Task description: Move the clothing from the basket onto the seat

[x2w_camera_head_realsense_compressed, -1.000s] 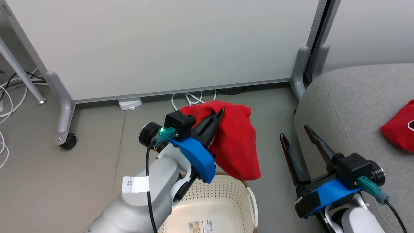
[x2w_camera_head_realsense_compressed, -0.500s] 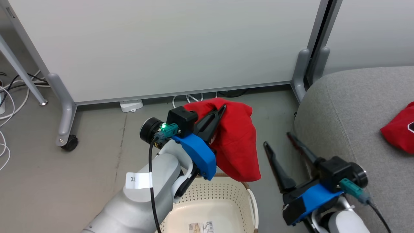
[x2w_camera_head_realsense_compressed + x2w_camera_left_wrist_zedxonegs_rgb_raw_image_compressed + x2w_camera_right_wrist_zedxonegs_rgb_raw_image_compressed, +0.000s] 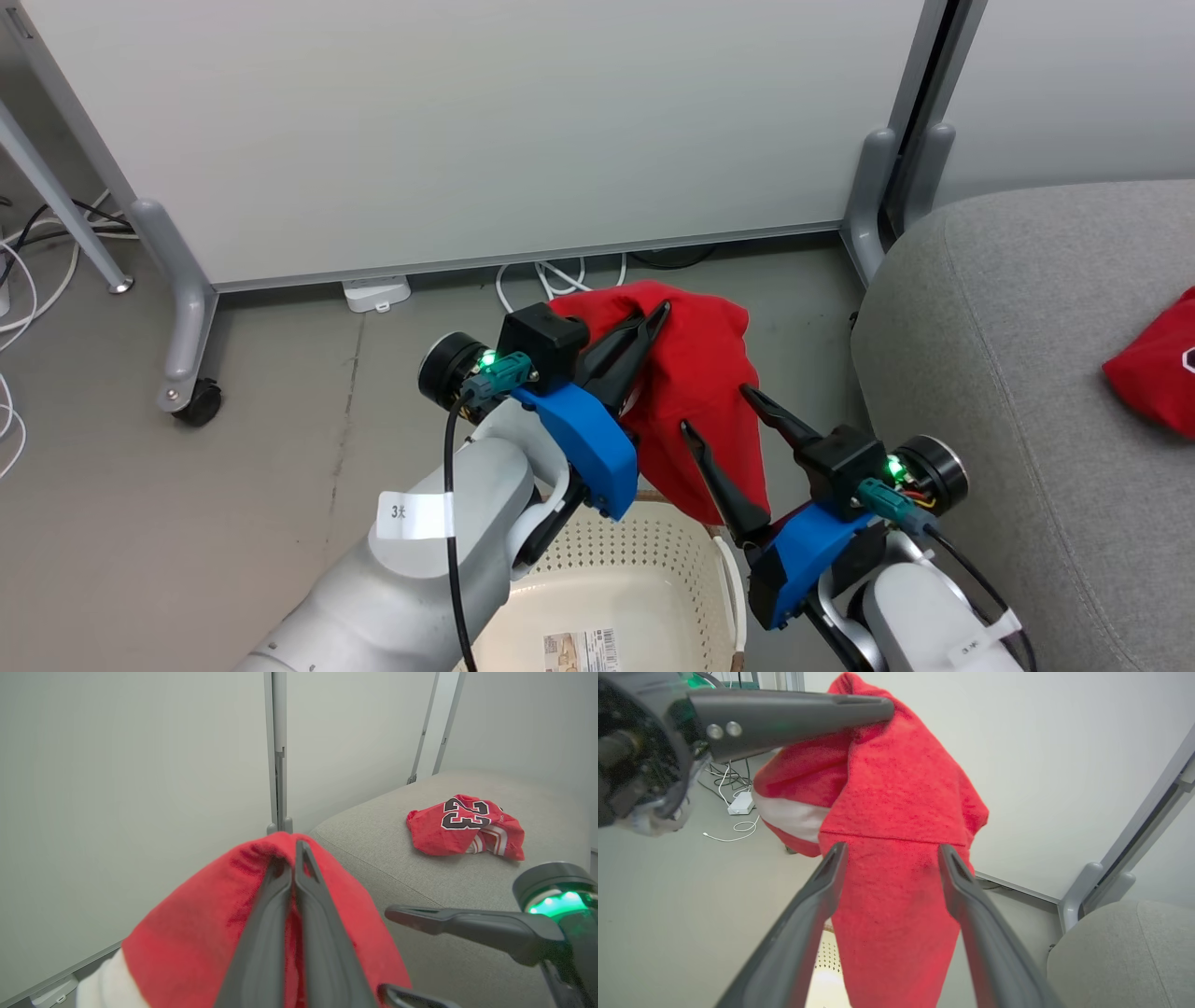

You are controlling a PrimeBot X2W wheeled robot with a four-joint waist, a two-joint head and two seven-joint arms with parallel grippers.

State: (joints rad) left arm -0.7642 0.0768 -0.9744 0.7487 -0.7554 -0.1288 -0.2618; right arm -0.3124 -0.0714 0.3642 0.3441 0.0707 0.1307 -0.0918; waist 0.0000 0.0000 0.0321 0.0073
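Beyond the basket (image 3: 644, 560) stands a white partition (image 3: 467, 121). To the basket's right is the grey seat (image 3: 1008, 392), far larger than the basket.

The head view looks down into the basket and shows a sticker (image 3: 579, 651) on its floor. The right wrist view catches just a strip of the perforated wall low between its fingers.

The left wrist view shows the whole jersey (image 3: 465, 828) crumpled on the seat, well to the right of the basket, its black-and-white "23" facing up. In the head view that jersey is cut off at the frame edge.

The right wrist view shows a white band (image 3: 789, 816) on the hanging red garment (image 3: 896, 826). The head view shows plain red cloth.

The red garment (image 3: 700, 373) hangs above the basket's far right corner, and its lower edge dips to about rim level.

The left gripper (image 3: 661, 310) has its jaws pressed together on the garment's top fold, and the cloth drapes down both sides of the fingers (image 3: 280, 914).

The right gripper (image 3: 717, 411), over the basket's right edge, has its jaws spread wide and holds nothing. The garment's lower half lies straight ahead in line with the gap. Whether either fingertip touches the cloth cannot be told.
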